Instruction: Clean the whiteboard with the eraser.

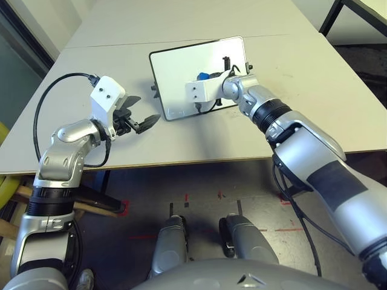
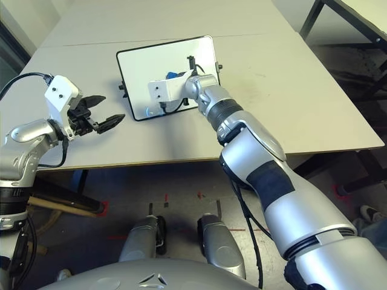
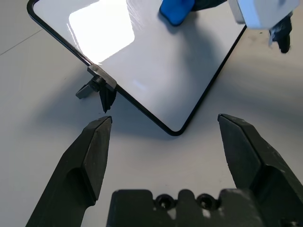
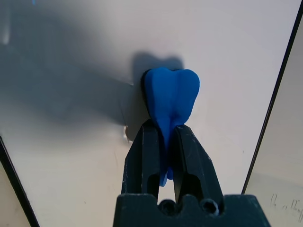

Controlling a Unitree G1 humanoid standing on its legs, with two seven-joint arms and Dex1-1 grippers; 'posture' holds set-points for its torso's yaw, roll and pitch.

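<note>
right jaws are pinched tight on the eraser (image 4: 171, 97), squeezing the blue block so hard it bulges out past the fingertips (image 4: 146, 156). The eraser's far end looks like it's sitting against the white face of the whiteboard (image 1: 181, 66), roughly mid-board, a bit toward the right edge. The right gripper (image 1: 208, 78) reaches in over the board from the right, angled down and leftward

left gripper (image 1: 138, 116) is off to the board's left, hovering over the desk (image 1: 302, 90) with its jaws spread wide and nothing between them. From its wrist cam the two black fingers (image 3: 90, 156) point toward the board's near left corner, close to it but not touching

the whiteboard lies on the desk, black frame, rounded corners, a small grey tab (image 3: 100, 78) sticking out of its left side. Surface is glossy with a bright reflection patch; can't make out any pen marks from here
</note>
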